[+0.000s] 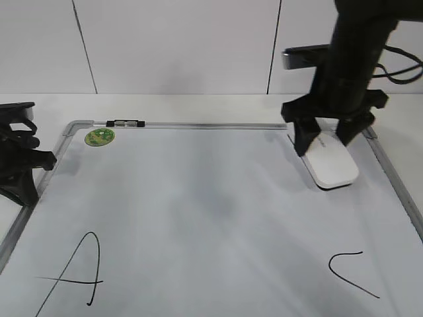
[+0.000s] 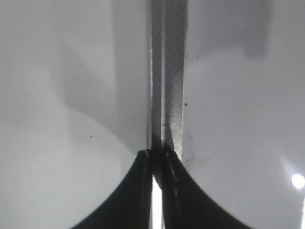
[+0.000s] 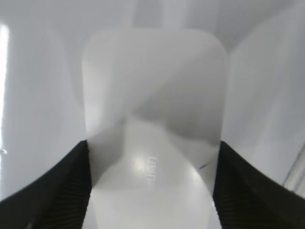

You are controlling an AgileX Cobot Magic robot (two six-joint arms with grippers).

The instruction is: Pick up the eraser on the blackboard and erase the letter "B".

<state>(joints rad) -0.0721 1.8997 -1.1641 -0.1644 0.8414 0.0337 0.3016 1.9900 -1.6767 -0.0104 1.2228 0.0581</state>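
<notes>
Matte black throughout, the right arm [image 1: 353, 49] trails a black cable and ends in a right gripper [image 1: 327, 135] with wedge-shaped, finely ribbed jaws, while the black left gripper [image 2: 157, 191] tapers to curved jaws.

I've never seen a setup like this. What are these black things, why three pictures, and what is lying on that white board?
You are seeing a robot with two black arms, each ending in a gripper. One picture looks at the table from outside; the other two come from cameras on the wrists. On the table lies the blackboard, really a white board with a metal frame, bearing black marker letters and a small green magnet. The right gripper has its fingers on either side of the white eraser, close against its edges; whether it already squeezes, I cannot tell. The left gripper waits shut at the board's left edge, holding nothing.
</notes>
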